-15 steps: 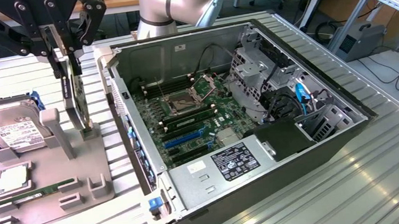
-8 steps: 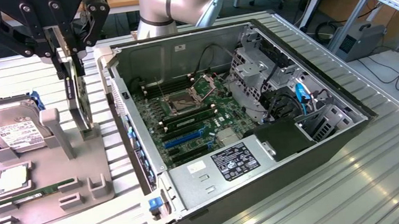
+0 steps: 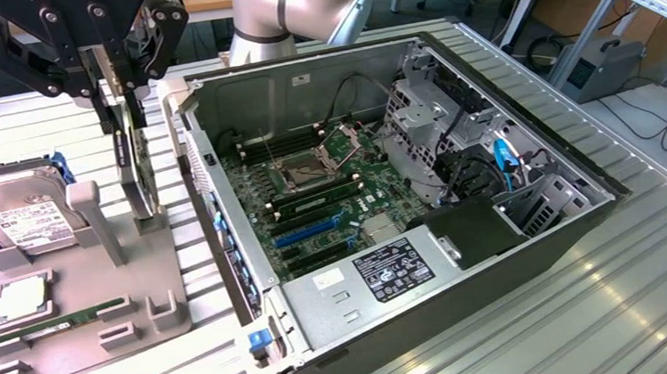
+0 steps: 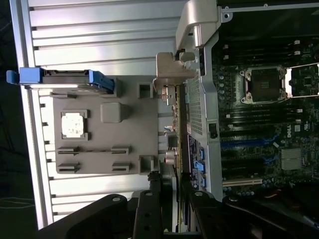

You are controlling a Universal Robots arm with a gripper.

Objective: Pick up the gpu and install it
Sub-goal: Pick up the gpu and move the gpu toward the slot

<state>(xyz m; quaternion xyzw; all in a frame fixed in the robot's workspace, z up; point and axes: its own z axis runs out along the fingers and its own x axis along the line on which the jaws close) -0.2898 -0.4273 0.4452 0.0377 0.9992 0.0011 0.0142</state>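
The gripper (image 3: pixel 119 92) (image 4: pixel 172 201) hangs at the exterior view's upper left, its 2 black linkage fingers (image 3: pixel 94 90) drawn narrow and closed on the upper edge of the gpu (image 3: pixel 135 167) (image 4: pixel 178 144). The card stands upright and edge-on between them, a thin dark board reaching down to a slot post on the grey holder tray (image 3: pixel 138 283) (image 4: pixel 139 129). Whether its lower edge sits in the slot or just above it cannot be told. In the wrist view the card runs as a narrow strip between the tray and the side wall of the computer case (image 3: pixel 530 252) (image 4: pixel 199 109), just beside that wall.

On the same tray, toward the exterior view's left, a hard drive (image 3: pixel 26 220) (image 4: pixel 65 79) with a white label and blue side rails leans in its stand. Nearer the camera lies a square processor chip (image 3: pixel 24 301) (image 4: pixel 75 124) in a shallow pocket, and beside it a narrow green memory stick (image 3: pixel 64 320) stands on its long edge.

To the exterior view's right of the tray the case lies open on its side. Inside it the motherboard (image 3: pixel 311 207) (image 4: pixel 249 129) shows an opened processor socket (image 3: pixel 308 164) (image 4: pixel 261 84) and, closer to the camera, blue expansion slots (image 3: pixel 308 234) (image 4: pixel 244 142). A labelled power supply (image 3: pixel 394 270) fills the near corner, and a metal drive cage (image 3: pixel 424 117) stands at the far side.

Everything rests on a ribbed metal table (image 3: pixel 583 328) (image 4: pixel 99 30)
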